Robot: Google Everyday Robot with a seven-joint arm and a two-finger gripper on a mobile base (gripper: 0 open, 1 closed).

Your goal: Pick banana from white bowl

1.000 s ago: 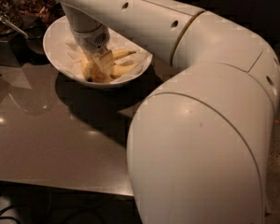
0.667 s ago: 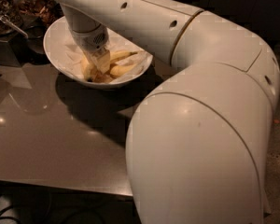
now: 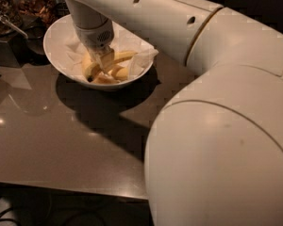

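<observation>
Over the white bowl point(image 3: 54, 32), at 11 o'clock on the table point(image 3: 61, 140), found the end effector point(image 3: 105, 65) down inside it; could not tell its grip state. Saw the banana point(image 3: 91, 72) right beneath, touching, long axis running 8 to 2 o'clock, dark tip toward 8.

Glossy grey tabletop point(image 3: 61, 140): carries a wide round white bowl point(image 3: 54, 36) at its far left.
In the bowl: crumpled white paper lining point(image 3: 142, 59); on it, a long curved yellow banana point(image 3: 87, 68), left of centre; more yellow bananas point(image 3: 125, 56) just right of it.
Tool point(image 3: 103, 67) of the bulky white robot arm point(image 3: 217, 102): down inside the bowl, among the bananas.
Arm: reaches from near right to the bowl.
Dark containers point(image 3: 19, 8): behind the bowl, left.
</observation>
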